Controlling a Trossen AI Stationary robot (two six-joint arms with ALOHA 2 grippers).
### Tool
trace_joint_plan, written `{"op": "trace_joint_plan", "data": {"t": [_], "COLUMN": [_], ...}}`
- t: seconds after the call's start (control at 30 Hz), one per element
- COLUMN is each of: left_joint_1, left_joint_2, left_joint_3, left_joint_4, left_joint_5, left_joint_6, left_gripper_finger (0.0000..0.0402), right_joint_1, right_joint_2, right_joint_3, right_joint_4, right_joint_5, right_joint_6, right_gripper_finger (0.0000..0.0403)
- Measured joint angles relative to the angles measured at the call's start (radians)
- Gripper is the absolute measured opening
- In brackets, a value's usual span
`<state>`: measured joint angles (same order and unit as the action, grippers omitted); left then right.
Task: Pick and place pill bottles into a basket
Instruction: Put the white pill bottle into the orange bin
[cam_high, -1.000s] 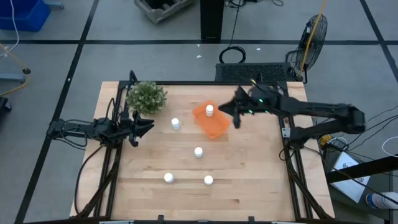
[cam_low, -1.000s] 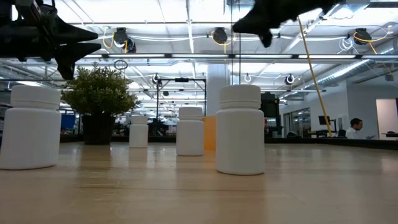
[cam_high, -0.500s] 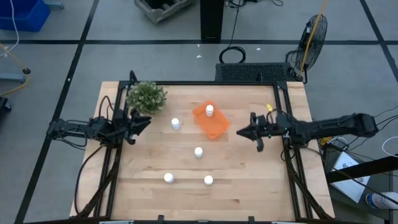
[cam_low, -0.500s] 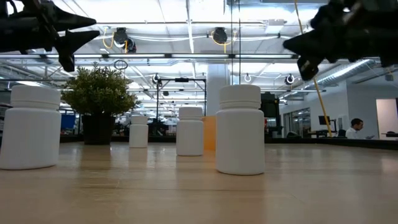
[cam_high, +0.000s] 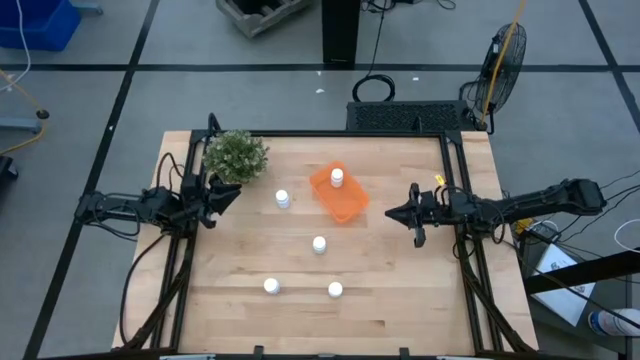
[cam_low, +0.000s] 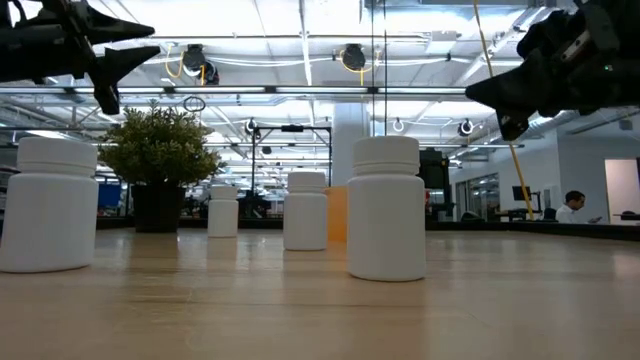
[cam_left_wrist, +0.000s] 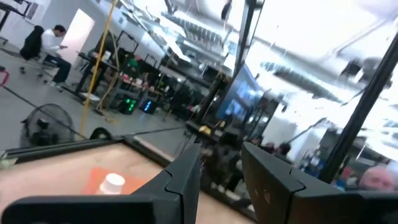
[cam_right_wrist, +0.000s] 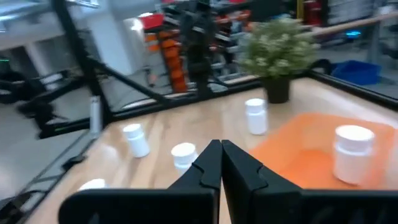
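My low view hides the basket (cam_low: 336, 213) behind bottles (cam_low: 386, 208); right end effector (cam_high: 392, 213) pressed together, left end effector (cam_high: 233, 195) spread above the desk (cam_high: 400, 290).

Bright orange basket (cam_high: 343, 201) with one white, white-capped pill bottle (cam_high: 337, 177) inside; four more plain white pill bottles (cam_high: 283, 198), (cam_high: 319, 243), (cam_high: 271, 286), (cam_high: 335, 290) on pale, wood-grained worktop (cam_high: 400, 280). Green, pale-flecked bushy plant (cam_high: 235, 155) in dark pot (cam_low: 160, 207). Dark, near-black left hand (cam_high: 222, 200) and right hand (cam_high: 400, 213). Black worktop frame (cam_high: 340, 134); grey floor (cam_high: 200, 60) crossed by dark lines.
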<state>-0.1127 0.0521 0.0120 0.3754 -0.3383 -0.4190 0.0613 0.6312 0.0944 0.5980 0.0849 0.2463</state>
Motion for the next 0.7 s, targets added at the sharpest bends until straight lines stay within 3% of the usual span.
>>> {"op": "trace_joint_plan", "data": {"t": [0.17, 0.43, 0.7], "left_joint_1": [0.0, 0.0, 0.0], "left_joint_2": [0.0, 0.0, 0.041], "left_joint_3": [0.0, 0.0, 0.003], "left_joint_4": [0.036, 0.056, 0.022], "left_joint_5": [0.005, -0.031, -0.089], "left_joint_6": [-0.013, -0.212, -0.213], "left_gripper_finger": [0.0122, 0.0122, 0.0122], "right_joint_1": [0.014, 0.014, 0.011], "right_joint_2": [-0.144, -0.38, -0.447], "right_joint_3": [0.0, 0.0, 0.0], "right_joint_4": [-0.145, -0.44, -0.602], "right_joint_5": [0.023, 0.047, 0.046], "right_joint_6": [-0.018, -0.007, 0.033], "right_gripper_finger": [0.0, 0.0, 0.0]}}
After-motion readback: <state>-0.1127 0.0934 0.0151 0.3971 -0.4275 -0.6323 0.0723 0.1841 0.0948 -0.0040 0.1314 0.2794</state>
